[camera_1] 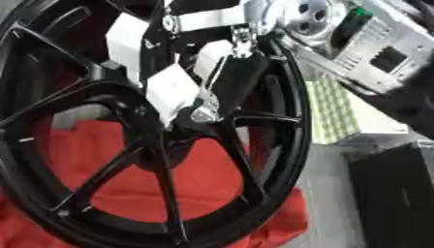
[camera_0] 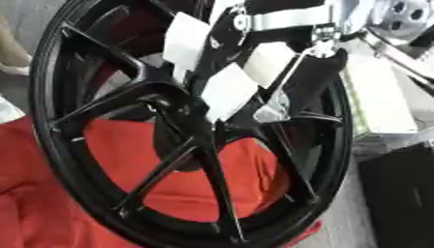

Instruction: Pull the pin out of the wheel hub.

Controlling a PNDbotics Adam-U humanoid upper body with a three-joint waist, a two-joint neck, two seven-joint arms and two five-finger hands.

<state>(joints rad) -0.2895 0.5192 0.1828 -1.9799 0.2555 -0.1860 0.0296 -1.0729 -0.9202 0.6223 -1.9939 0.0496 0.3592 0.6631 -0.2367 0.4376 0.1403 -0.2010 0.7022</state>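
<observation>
The black wheel (camera_0: 182,140) fills nearly my whole view, lying flat on a red cloth (camera_0: 51,193). It is glossy, hard-looking, with thin spokes fanning from a dark hub (camera_0: 182,123) out to a deep rounded rim. The cloth under it is soft and rumpled, showing through the gaps between the spokes.

My right arm (camera_1: 373,43) comes down from the upper right of the hub, silver joints and a grey housing with a dark panel. The right hand (camera_1: 165,63) sits directly over the hub, its black fingers with flat white pads (camera_1: 174,89) spread against the spokes. I cannot tell whether those fingers are closed on anything; they overlap the hub and the black-on-black hides the contact. A small shiny metal piece (camera_1: 203,112) shows just right of the hub, touching or very near the fingertips; it is part of the right hand's own linkage. My left hand is nowhere in view.

I judge I'm at the reach-and-grasp step, pin not yet out. Next I'd need a pinch on the pin, then a straight pull along its axis away from the hub, without tipping the wheel.

Right of the hub, beyond the rim, lie a pale ribbed block (camera_1: 343,111) and a black box (camera_1: 394,193).
</observation>
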